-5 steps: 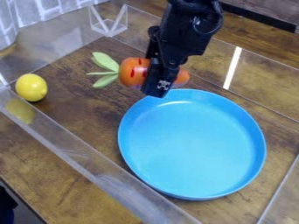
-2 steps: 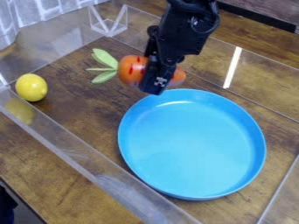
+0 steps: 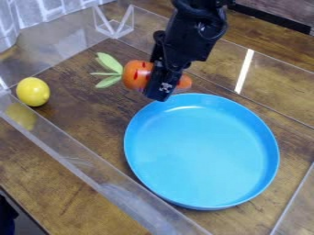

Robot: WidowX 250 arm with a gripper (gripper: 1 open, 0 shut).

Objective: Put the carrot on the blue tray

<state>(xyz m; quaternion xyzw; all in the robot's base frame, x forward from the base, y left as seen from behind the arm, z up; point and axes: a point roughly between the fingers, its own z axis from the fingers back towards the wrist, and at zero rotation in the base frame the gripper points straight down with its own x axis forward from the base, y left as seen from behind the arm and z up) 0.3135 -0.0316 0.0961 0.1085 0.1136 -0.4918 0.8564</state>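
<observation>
Camera view:
1. Wooden table (image 3: 76,187), brown-grained; transparent barrier (image 3: 92,162) crossing from nine toward six o'clock.
2. Blue tray (image 3: 201,151), round, at four o'clock.
3. Yellow lemon (image 3: 33,92), at nine o'clock.
4. Black claw (image 3: 160,78), toward twelve o'clock: closed around orange carrot (image 3: 138,73), leaves pointing to nine o'clock.

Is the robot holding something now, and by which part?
Yes: the gripper holds the carrot around its orange body, not the leaves.
</observation>
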